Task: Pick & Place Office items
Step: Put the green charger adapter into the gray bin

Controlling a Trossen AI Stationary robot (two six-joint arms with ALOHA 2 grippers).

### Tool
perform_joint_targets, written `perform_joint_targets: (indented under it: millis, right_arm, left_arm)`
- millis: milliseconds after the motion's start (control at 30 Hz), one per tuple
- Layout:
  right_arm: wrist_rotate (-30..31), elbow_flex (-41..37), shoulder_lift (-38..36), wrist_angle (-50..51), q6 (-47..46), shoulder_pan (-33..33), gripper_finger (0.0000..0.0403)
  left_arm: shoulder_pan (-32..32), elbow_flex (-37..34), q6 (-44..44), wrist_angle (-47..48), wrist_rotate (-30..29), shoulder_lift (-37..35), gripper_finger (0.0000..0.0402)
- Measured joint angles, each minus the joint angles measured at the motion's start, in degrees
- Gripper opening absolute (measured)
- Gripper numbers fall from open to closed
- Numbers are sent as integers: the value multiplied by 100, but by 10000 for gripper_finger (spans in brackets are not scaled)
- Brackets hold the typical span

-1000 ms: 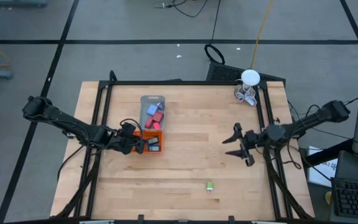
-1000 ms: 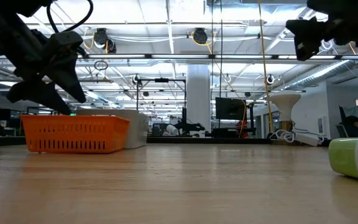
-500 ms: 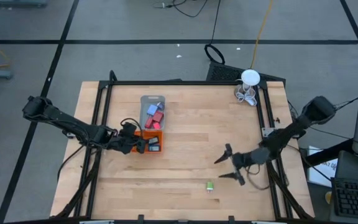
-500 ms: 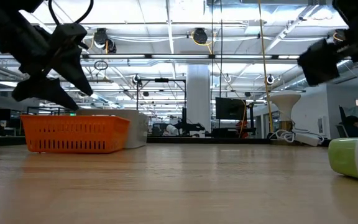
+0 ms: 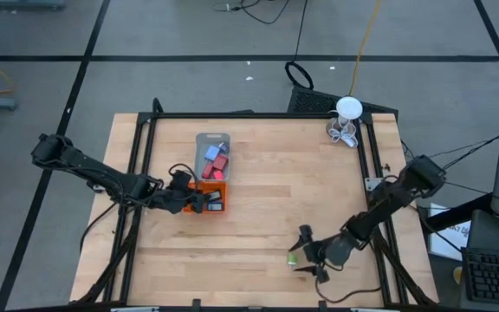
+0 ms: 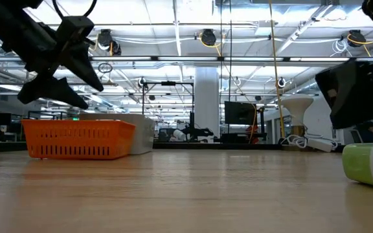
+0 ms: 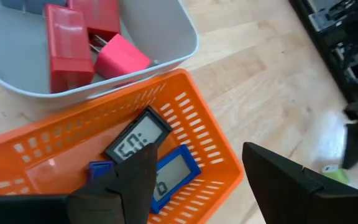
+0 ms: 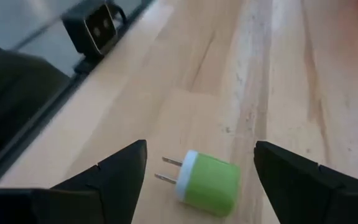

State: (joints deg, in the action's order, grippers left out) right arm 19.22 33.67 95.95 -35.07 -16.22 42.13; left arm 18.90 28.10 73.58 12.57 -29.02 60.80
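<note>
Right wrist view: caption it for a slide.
Open right gripper lines up over the green plug-in charger lying on the wooden table.

You have a wooden desk (image 5: 258, 191) edged by a black frame. On its left half a grey tray (image 5: 212, 143) sits touching an orange tray (image 5: 206, 208), end to end. At the far right corner stands a white round thing with wire loops (image 5: 346, 120). Off the desk's right side you can see a keyboard (image 5: 496, 276).
</note>
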Motion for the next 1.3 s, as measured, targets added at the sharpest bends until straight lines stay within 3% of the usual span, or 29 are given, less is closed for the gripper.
perform_joint_targets:
  millis: [300, 567, 933, 1200, 1300]
  right_arm:
    - [-254, 99, 381, 323, -403, -214, 268]
    - [-299, 99, 412, 321, -160, -352, 221]
    - [-295, 99, 412, 302, 237, -389, 121]
    - [-299, 99, 412, 321, 241, -576, 19]
    - [-300, 99, 410, 321, 350, -611, 5]
  left_arm:
    - [0, 0, -22, -324, 9, 0, 239]
    - [0, 0, -33, -342, 11, 0, 239]
    - [-1, 0, -31, -341, 0, -1, 239]
    - [0, 0, -28, -342, -2, 0, 239]
    - [0, 0, -29, -340, -6, -2, 239]
